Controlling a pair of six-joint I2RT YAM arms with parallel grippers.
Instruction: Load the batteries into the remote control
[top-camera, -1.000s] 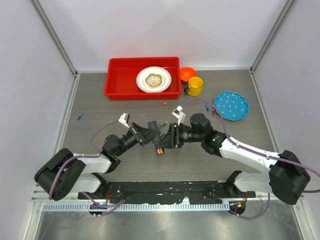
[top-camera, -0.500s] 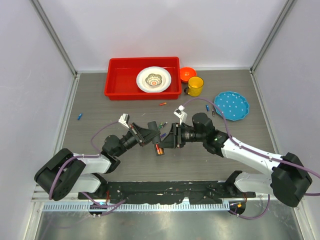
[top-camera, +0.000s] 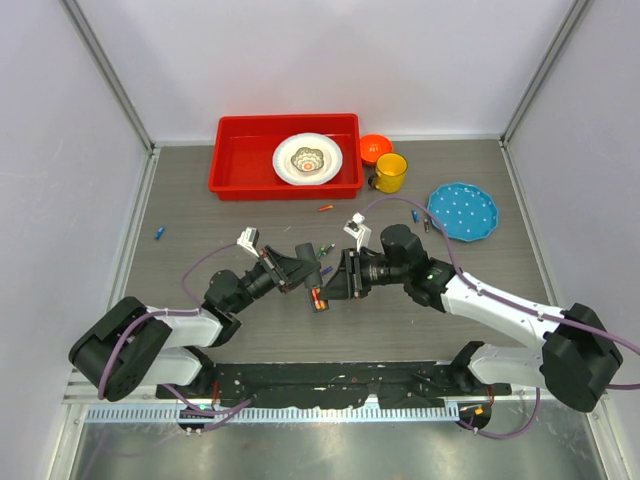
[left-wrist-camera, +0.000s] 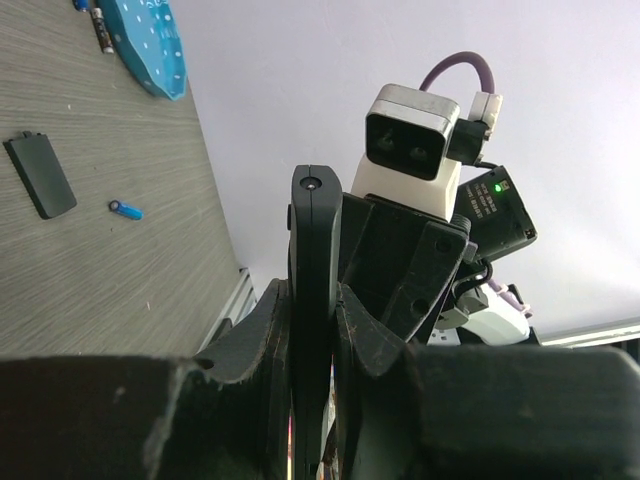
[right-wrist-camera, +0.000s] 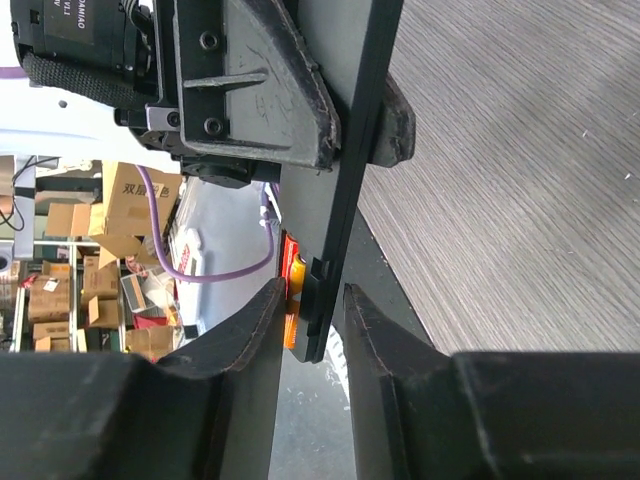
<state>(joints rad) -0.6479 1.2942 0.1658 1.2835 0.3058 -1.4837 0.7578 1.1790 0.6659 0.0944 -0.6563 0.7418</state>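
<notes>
My left gripper (top-camera: 297, 266) is shut on the slim black remote control (top-camera: 310, 283) and holds it flat above the table. In the left wrist view the remote (left-wrist-camera: 312, 230) is clamped between the jaws of the left gripper (left-wrist-camera: 312, 300). Red and orange batteries (right-wrist-camera: 292, 285) sit in the slot at the remote's free end (right-wrist-camera: 345, 150), and they also show in the top view (top-camera: 318, 298). My right gripper (right-wrist-camera: 312, 300) is open and straddles that end. Its left finger is at the batteries, and a gap shows on the other side. The flat black cover (left-wrist-camera: 40, 175) lies on the table.
Loose batteries lie about: blue at the left (top-camera: 159, 233), red by the tray (top-camera: 324, 208), one near the blue plate (top-camera: 415, 215), and green and purple ones (top-camera: 325, 250) behind the grippers. A red tray (top-camera: 232, 160) holding a white dish, an orange bowl (top-camera: 375, 148), a yellow mug (top-camera: 390, 172) and a blue plate (top-camera: 462, 210) stand at the back.
My right gripper has edged slightly left along the remote's end. The left gripper holds the remote in the same place.
</notes>
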